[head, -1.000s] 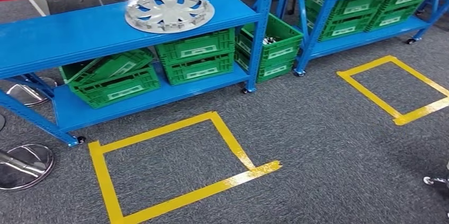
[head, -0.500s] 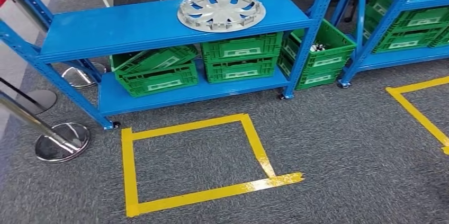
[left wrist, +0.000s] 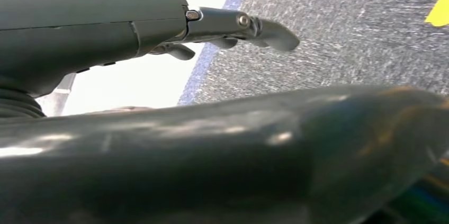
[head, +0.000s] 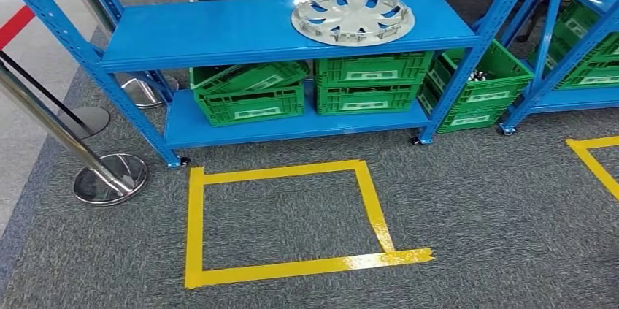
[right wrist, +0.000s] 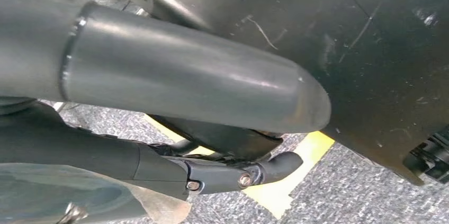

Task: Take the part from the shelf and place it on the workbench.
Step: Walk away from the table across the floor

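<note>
Wheel cover (head: pixel 353 16) lies on the shelf (head: pixel 219 31); both hands (left wrist: pixel 233 28) (right wrist: pixel 222 173) hang empty, fingers loosely extended.

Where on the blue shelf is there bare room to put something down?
The top board of the blue shelf is bare from its left posts up to the silver wheel cover, which lies toward the right end. The lower board is crowded with green crates, with one bare strip at its left end.

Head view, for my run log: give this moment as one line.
phase: approaching shelf | hubcap: on top shelf, untouched | left hand: holds nothing | right hand: holds nothing | floor: yellow tape square
</note>
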Robot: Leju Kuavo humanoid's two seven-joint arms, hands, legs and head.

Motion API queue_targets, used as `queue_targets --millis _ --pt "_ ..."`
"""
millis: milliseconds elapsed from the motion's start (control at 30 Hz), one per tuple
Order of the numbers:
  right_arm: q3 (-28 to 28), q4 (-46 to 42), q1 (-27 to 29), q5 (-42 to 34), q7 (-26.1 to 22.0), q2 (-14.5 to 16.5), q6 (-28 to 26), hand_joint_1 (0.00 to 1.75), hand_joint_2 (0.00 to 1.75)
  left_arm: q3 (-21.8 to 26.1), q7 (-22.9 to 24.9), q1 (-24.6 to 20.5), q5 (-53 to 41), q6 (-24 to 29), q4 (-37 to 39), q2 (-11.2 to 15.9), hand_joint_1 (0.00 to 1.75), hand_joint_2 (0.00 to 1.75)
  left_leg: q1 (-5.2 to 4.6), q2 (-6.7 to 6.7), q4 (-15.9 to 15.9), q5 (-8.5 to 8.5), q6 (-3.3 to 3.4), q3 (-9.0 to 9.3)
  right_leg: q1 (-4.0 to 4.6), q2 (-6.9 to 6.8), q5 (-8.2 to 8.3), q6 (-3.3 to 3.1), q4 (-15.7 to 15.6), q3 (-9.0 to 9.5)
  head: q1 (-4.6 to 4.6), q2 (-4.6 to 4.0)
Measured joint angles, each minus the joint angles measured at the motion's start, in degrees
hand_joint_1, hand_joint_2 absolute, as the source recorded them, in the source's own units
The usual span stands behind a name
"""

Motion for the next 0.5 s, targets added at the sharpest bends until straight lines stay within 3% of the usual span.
queue_targets --millis 67,133,167,200,267,333,367,500 --pt "0.0 0.0 0.0 0.0 -0.1 0.0 -0.1 0.0 0.0 0.0 0.1 -0.2 0.0 -0.1 0.0 -0.1 0.0 0.0 0.28 -0.12 -0.5 0.11 0.52 0.27 -0.1 1.79 -2.64 0.41 5.0 -2.64 0.25 0.0" --pt "-0.1 0.0 0.1 0.0 -0.2 -0.1 -0.1 0.0 0.0 0.0 0.2 -0.3 0.0 -0.2 0.0 -0.2 0.0 0.0 0.28 -0.29 -0.5 -0.01 0.79 0.28 -0.14 2.54 -5.39 0.71 12.6 -6.8 0.4 0.0" --pt "-0.1 0.0 0.1 0.0 -0.2 -0.1 -0.1 0.0 0.0 0.0 0.2 -0.3 0.0 -0.3 0.0 -0.2 0.0 0.0 0.26 -0.41 -0.4 -0.06 0.83 0.33 -0.15 2.62 -5.59 0.82 14.8 -8.28 0.39 0.0" --pt "-0.1 0.0 0.1 0.0 -0.2 -0.1 -0.1 0.0 0.0 0.0 0.2 -0.3 0.1 -0.5 0.0 -0.2 0.0 0.0 0.26 -0.58 -0.4 -0.13 0.81 0.41 -0.16 2.64 -4.6 0.89 14.9 -8.74 0.41 0.0" --pt "-0.1 0.0 0.1 0.0 -0.2 -0.1 -0.2 0.0 0.0 0.0 0.2 -0.3 0.1 -0.7 0.0 -0.2 0.0 0.0 0.3 -1.0 -0.3 -0.36 0.59 0.69 -0.25 2.7 -0.12 0.83 8.9 -6.59 0.43 0.0" --pt "-0.1 0.0 0.1 0.0 -0.1 -0.1 -0.2 0.0 0.0 0.0 0.2 -0.4 0.1 -0.9 0.0 -0.2 0.0 0.0 0.13 -1.34 0.0 -0.7 0.09 0.75 -0.28 3.09 2.6 0.51 2.1 -3.5 0.45 0.0" --pt "-0.1 0.0 0.2 0.0 -0.1 -0.1 -0.2 0.0 0.0 0.0 0.2 -0.4 0.1 -0.9 0.0 -0.2 0.0 0.0 0.05 -1.43 0.2 -0.79 -0.2 0.65 -0.25 3.29 2.87 0.25 0.4 -2.64 0.41 0.0" --pt "-0.1 0.0 0.4 0.0 -0.2 -0.1 -0.1 0.0 0.0 0.0 0.2 -0.4 0.1 -0.9 0.0 -0.2 0.0 0.0 0.14 -1.45 0.9 -1.27 -1.27 0.34 -0.29 3.26 2.77 -0.98 -0.5 -2.0 0.28 0.0"
